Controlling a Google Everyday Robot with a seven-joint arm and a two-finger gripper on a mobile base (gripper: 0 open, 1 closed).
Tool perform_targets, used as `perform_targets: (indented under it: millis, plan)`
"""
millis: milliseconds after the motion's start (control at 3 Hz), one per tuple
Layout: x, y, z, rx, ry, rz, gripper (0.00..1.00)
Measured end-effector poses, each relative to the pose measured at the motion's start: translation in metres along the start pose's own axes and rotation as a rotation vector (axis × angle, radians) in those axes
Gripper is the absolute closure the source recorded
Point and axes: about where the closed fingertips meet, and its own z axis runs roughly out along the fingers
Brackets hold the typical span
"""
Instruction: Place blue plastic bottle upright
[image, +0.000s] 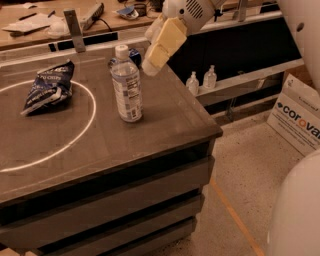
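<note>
The blue plastic bottle (126, 86), clear and ribbed with a white cap and a white label, stands upright on the dark table (165, 125), just outside the right side of a white painted circle (85, 127). My gripper (151, 54) hangs above and to the right of the bottle's cap, clear of it. Its cream fingers (167, 40) are apart and hold nothing.
A dark blue foil snack bag (47, 87) lies inside the circle at the left. A small blue object (134, 54) sits behind the bottle. Two small pump bottles (201, 80) stand on a shelf beyond the table's right edge. A cardboard box (299, 119) leans at the far right.
</note>
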Motion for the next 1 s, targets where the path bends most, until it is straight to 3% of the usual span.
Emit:
perform_targets:
  millis: [667,1000]
  plan:
    - [0.029,0.009,-0.056,0.172,0.043,0.014,0.00]
    - [0.029,0.009,-0.056,0.172,0.043,0.014,0.00]
